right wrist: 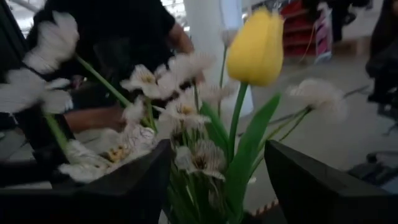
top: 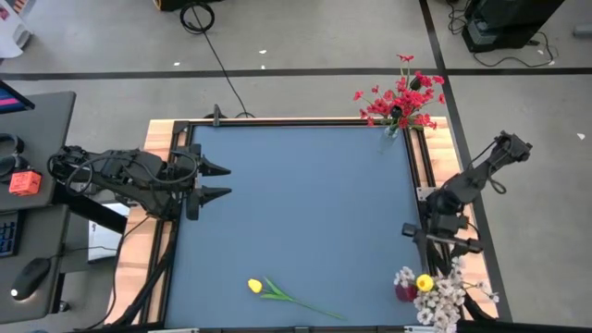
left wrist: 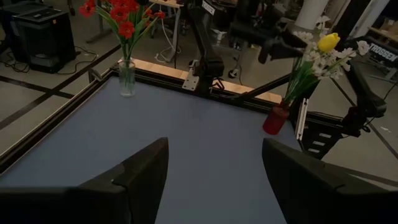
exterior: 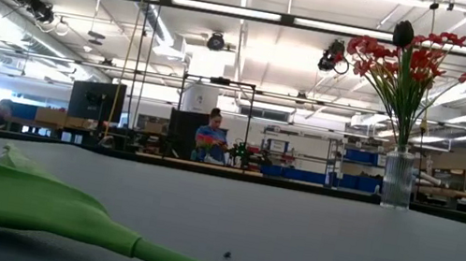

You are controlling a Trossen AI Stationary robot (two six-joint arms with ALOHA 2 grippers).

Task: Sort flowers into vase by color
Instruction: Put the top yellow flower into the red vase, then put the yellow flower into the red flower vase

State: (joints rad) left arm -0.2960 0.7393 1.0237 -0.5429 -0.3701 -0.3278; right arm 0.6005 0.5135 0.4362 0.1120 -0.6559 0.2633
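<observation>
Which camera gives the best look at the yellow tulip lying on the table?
The high view: the whole tulip shows, head to stem tip, near the table's front edge. The low view catches only its leaf and stem close up, head mostly cropped. Neither wrist view shows it.

One vase of flowers [top: 400,100] stands at the tabletop's [top: 305,203] far right corner, a second vase [top: 407,291] at the near right corner, and a lone tulip [top: 277,294] lies along the near edge.

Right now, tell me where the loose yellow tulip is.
In the high view the yellow tulip lies flat on the table's near edge, left of the red vase.
</observation>
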